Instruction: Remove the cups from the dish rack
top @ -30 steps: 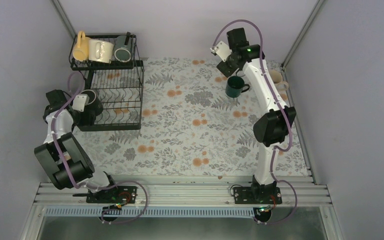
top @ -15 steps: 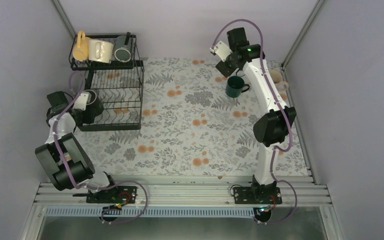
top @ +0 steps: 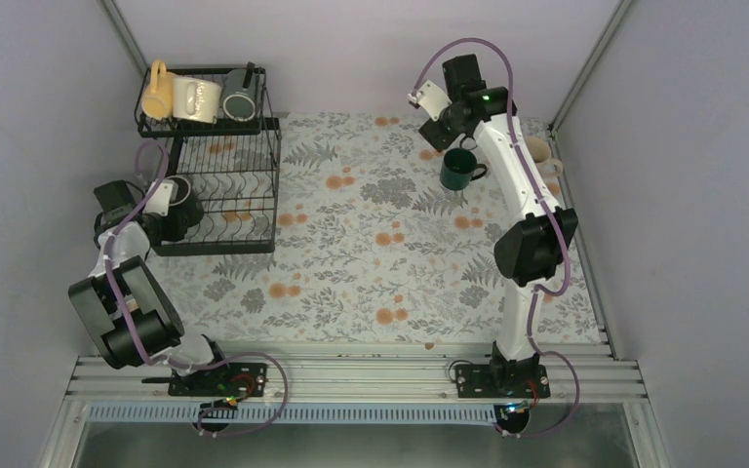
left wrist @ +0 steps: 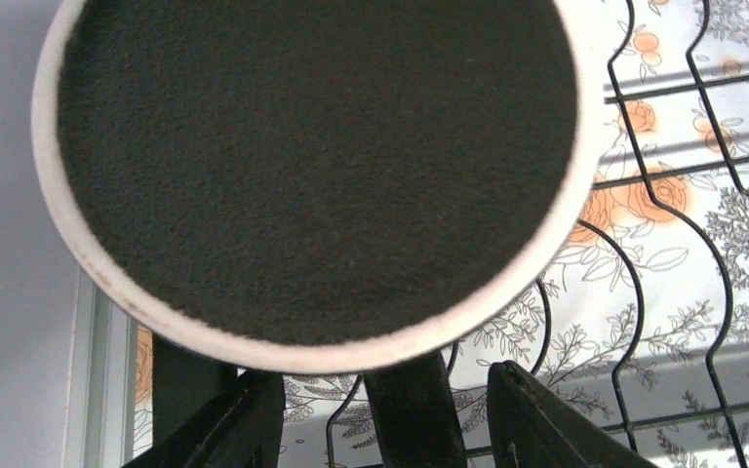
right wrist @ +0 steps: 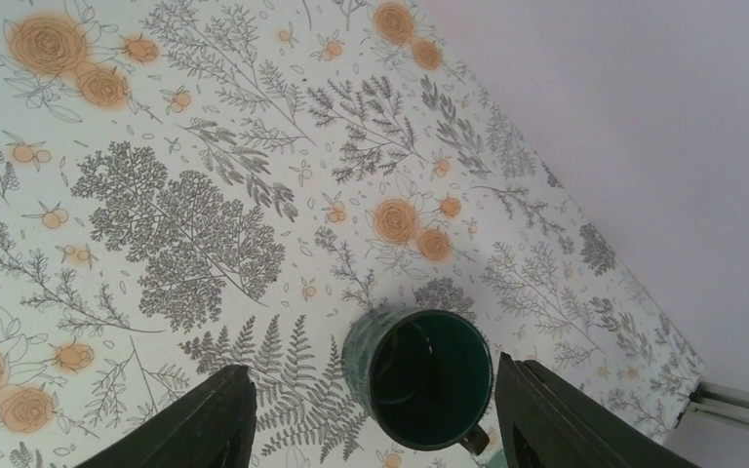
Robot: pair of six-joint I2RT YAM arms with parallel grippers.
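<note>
Left gripper [left wrist: 382,385] spread wide, holding nothing. Black mug [left wrist: 312,166] fills the wrist frame above its fingers, at the left edge of the dish rack [top: 239,210]. Right gripper [right wrist: 373,370] wide open and empty above the dark green mug [right wrist: 429,380], which stands upright on the floral table [top: 351,253], upper right of the top view.

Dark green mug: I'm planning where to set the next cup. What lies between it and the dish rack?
Only bare floral table cover lies between the dark green mug and the dish rack, as the top external view shows.
</note>
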